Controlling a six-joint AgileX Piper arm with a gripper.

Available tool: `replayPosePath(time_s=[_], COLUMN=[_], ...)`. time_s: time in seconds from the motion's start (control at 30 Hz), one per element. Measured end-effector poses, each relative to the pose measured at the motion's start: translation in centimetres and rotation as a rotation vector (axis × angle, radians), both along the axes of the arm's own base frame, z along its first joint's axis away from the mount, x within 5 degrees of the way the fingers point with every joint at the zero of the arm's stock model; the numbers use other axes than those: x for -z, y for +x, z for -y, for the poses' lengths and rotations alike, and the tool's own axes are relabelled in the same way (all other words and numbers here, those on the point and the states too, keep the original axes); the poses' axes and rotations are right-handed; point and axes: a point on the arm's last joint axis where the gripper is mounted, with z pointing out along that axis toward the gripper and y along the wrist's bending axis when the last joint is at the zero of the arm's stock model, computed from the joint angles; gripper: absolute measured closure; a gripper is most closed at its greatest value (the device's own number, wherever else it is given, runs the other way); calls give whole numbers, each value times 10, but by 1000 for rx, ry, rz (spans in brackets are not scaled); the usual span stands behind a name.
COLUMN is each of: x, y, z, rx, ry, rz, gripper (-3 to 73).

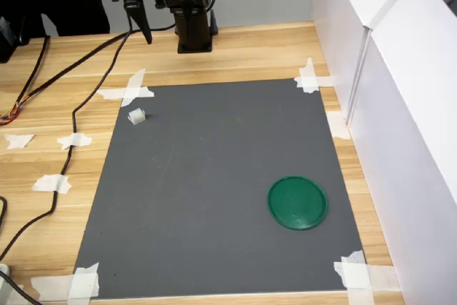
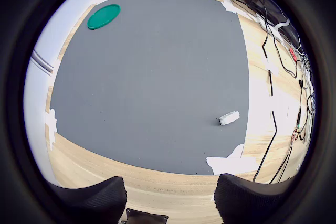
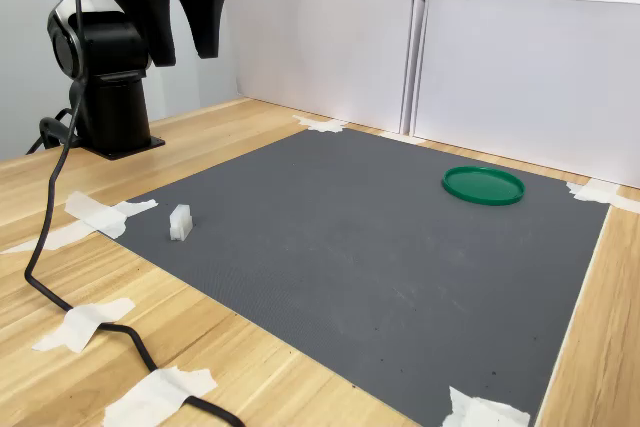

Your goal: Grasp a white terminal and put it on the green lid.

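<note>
Tape scraps sit closest to you in the second exterior view; beyond them the white terminal stands near the grey mat's corner, well apart from the green lid. Your gripper hangs released and empty, fingers parted; the wrist view shows both fingertips over bare wood.

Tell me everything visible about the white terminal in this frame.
The white terminal is a tiny, slightly translucent white plastic block. It sits alone on the grey mat near the corner closest to the arm's base, just inside a taped edge. Nothing touches it but the mat; the gripper hangs well above, and the green lid lies far across the mat.
</note>
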Motion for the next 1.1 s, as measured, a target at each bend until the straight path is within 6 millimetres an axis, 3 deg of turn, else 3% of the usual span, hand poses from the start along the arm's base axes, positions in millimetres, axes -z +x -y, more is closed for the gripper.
replayPosePath(time_s=[0.33,0.57,0.7,0.8,1.1], x=[13,-7,-13,-13,-2], y=[27,65,77,75,71], z=[2,7,26,49,82], rx=[12,63,189,248,173], ry=[3,12,39,27,-27], rz=[-41,-5,11,14,-51], gripper=[-22,-22,-22,-22,-18])
